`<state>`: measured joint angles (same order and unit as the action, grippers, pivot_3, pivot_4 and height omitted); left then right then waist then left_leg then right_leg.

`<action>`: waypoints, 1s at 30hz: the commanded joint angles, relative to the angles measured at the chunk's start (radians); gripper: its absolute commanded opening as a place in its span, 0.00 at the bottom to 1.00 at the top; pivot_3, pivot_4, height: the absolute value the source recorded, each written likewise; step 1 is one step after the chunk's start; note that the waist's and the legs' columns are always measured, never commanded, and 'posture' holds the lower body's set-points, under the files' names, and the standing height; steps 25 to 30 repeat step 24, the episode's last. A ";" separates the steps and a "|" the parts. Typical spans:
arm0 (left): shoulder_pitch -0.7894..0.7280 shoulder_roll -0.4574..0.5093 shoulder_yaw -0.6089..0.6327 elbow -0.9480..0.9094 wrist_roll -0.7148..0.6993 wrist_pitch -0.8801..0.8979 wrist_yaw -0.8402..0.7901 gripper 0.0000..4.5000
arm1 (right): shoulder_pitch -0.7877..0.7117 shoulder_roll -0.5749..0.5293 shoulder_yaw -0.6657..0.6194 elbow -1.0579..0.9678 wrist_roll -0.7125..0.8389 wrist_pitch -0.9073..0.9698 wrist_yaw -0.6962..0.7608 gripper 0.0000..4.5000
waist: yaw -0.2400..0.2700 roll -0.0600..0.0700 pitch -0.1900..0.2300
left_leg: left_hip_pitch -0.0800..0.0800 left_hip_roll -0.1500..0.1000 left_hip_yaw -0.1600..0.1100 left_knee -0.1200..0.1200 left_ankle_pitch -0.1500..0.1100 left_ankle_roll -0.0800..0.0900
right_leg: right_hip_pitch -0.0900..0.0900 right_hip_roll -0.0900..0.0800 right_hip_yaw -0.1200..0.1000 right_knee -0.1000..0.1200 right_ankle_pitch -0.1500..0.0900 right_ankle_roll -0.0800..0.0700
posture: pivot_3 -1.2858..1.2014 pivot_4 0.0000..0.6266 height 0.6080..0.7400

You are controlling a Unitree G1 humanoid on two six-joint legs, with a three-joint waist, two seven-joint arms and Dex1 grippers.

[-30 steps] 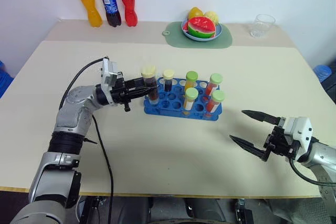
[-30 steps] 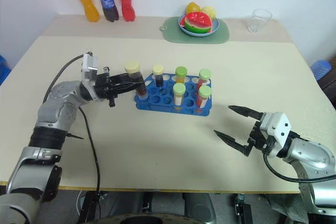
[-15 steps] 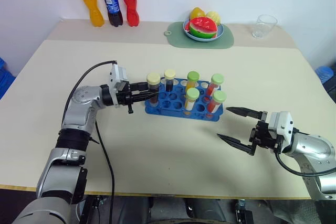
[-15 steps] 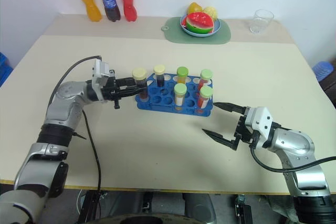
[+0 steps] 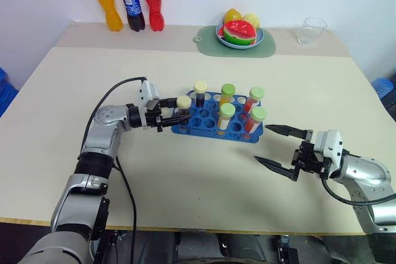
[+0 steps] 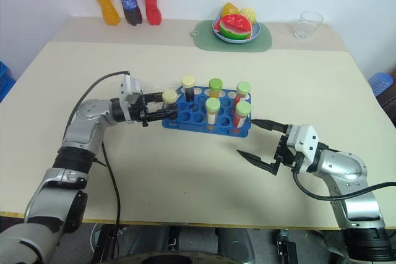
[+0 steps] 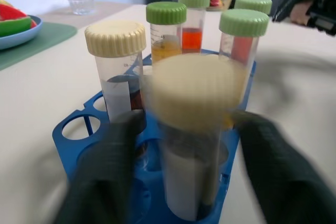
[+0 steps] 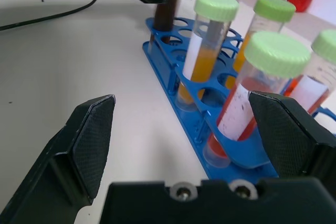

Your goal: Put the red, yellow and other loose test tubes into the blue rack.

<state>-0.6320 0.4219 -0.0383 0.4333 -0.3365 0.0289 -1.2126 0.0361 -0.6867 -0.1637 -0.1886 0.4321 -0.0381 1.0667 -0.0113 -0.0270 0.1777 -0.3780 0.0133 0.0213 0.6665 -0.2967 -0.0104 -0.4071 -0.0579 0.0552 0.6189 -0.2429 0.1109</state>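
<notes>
The left gripper is reaching level toward the left end of the blue rack, which is standing near the middle of the table. Between its two black fingers a tube with a cream cap is sitting upright in a hole at the rack's left front corner. In the left wrist view the fingers are standing a little apart from the tube on both sides, so the gripper seems to be opening and no longer pressing it; most likely the tube is standing in the hole by itself. Beside it, another cream-capped tube and four green-capped tubes with orange and red liquid are standing in the rack's other holes. The rack is holding them upright so that nothing rolls. The right gripper is hovering just above the table near the rack's right end, its fingers spread wide and holding nothing, probably waiting for its turn. No loose tube is visible on the table.
</notes>
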 commanded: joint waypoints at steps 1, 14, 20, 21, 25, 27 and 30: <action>0.013 0.000 0.049 -0.106 -0.012 0.023 0.097 0.92 | -0.008 0.009 -0.020 -0.007 0.005 -0.016 -0.020 1.00 | 0.000 0.000 0.000 | 0.000 0.000 0.000 0.000 0.000 0.000 | 0.000 0.000 0.000 0.000 0.000 0.000 | 0.52 0.24 1.00; 0.432 0.137 0.268 -0.460 -0.075 0.050 0.257 0.92 | 0.092 0.070 -0.151 0.041 -0.060 0.062 -0.314 1.00 | -0.005 0.001 0.000 | 0.003 0.003 -0.001 -0.002 -0.001 0.001 | 0.000 -0.002 0.000 0.003 0.000 0.000 | 0.52 0.24 1.00; 0.630 0.159 0.332 -0.618 -0.117 0.106 0.316 0.92 | 0.116 0.100 -0.177 0.048 -0.077 0.051 -0.383 1.00 | -0.001 0.001 0.000 | 0.003 0.003 -0.001 -0.002 -0.001 0.000 | 0.001 -0.006 0.000 0.001 -0.002 -0.004 | 0.52 0.24 1.00; 0.649 0.160 0.336 -0.637 -0.123 0.113 0.322 0.92 | 0.121 0.099 -0.178 0.051 -0.077 0.047 -0.381 1.00 | -0.002 0.001 0.000 | 0.003 0.003 0.000 -0.002 -0.001 0.000 | 0.001 -0.006 0.000 0.001 -0.002 -0.004 | 0.52 0.24 1.00; 0.692 0.174 0.338 -0.676 -0.139 0.142 0.328 0.92 | 0.131 0.094 -0.181 0.062 -0.074 0.043 -0.372 1.00 | -0.001 0.001 0.000 | 0.003 0.003 -0.001 -0.002 -0.001 0.001 | 0.001 -0.005 0.000 0.000 -0.002 -0.004 | 0.52 0.24 1.00; 0.692 0.174 0.338 -0.676 -0.139 0.142 0.328 0.92 | 0.131 0.094 -0.181 0.062 -0.074 0.043 -0.372 1.00 | -0.001 0.001 0.000 | 0.003 0.003 -0.001 -0.002 -0.001 0.001 | 0.001 -0.005 0.000 0.000 -0.002 -0.004 | 0.52 0.24 1.00; 0.692 0.174 0.338 -0.676 -0.139 0.142 0.328 0.92 | 0.131 0.094 -0.181 0.062 -0.074 0.043 -0.372 1.00 | -0.001 0.001 0.000 | 0.003 0.003 -0.001 -0.002 -0.001 0.001 | 0.001 -0.005 0.000 0.000 -0.002 -0.004 | 0.52 0.24 1.00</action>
